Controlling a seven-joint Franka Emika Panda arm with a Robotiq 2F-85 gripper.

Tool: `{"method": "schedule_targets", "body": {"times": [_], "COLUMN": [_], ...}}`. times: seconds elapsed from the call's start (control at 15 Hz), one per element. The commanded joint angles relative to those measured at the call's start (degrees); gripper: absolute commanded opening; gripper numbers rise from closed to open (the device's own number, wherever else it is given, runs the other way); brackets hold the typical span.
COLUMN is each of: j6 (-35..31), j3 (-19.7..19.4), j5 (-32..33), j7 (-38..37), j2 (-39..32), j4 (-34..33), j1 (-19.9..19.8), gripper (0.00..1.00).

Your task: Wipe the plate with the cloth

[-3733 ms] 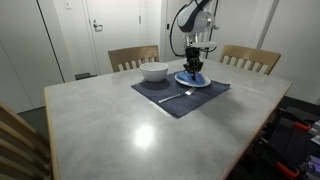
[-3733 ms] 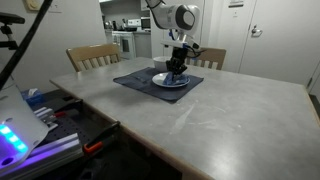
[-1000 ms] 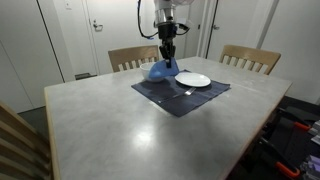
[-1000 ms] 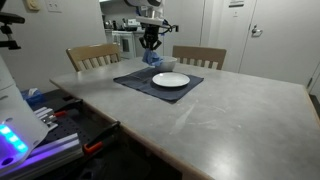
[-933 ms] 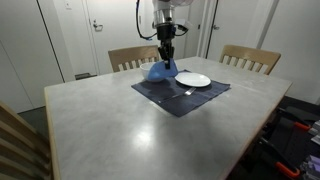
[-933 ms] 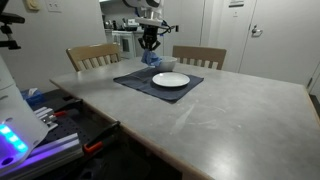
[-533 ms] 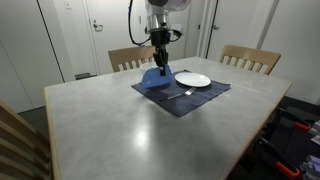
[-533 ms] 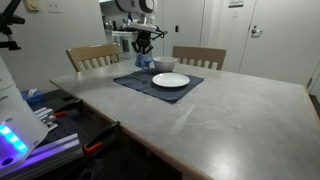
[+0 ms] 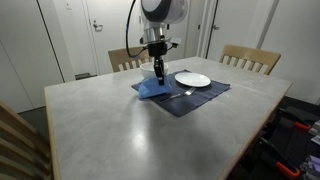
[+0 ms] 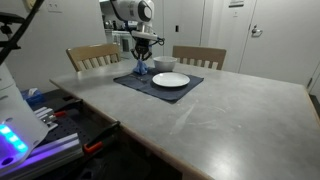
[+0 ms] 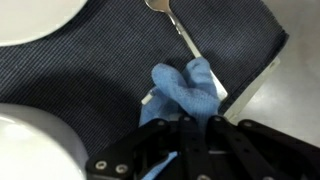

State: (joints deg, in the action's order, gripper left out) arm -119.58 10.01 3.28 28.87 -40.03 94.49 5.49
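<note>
The white plate [image 9: 192, 79] lies on a dark placemat [image 9: 200, 97] and also shows in an exterior view [image 10: 170, 80] and at the top left of the wrist view [image 11: 35, 15]. My gripper [image 9: 158, 72] is shut on the blue cloth [image 9: 151, 89]. It holds the cloth low over the placemat's corner, away from the plate, with the cloth's lower end on the mat. In the wrist view the cloth [image 11: 186, 90] hangs bunched between my shut fingers [image 11: 186, 135]. In an exterior view the gripper [image 10: 140, 62] and cloth [image 10: 140, 71] are beside the bowl.
A white bowl [image 10: 166, 66] stands on the placemat behind the plate and shows at the lower left of the wrist view [image 11: 30, 140]. A fork [image 11: 178, 22] lies on the mat near the cloth. Wooden chairs [image 9: 250, 58] stand at the grey table's [image 9: 110, 130] far side.
My gripper has carried the cloth up and sideways, away from the plate, and down to the placemat's corner. Earlier it was at the plate.
</note>
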Motion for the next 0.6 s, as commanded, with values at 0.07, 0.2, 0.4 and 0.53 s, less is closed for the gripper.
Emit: {"method": "schedule_targets", "body": {"times": [0.07,0.2,0.4,0.53], "j6": [-2.94,-3.21,-2.7,-2.74], "j3": [-0.02,-0.1,-0.32,-0.5], "j5": [2.28,2.37,2.84,3.06], "j7": [-0.27,-0.67,-0.87,-1.39], "j2": [-2.29,-2.9,-3.74,-4.11], "j4": [-1.09,-1.18,-1.53,-1.33], "j1": [0.19,0.22,0.38,0.32], "gripper": [0.02,0.02,0.02,0.02]}}
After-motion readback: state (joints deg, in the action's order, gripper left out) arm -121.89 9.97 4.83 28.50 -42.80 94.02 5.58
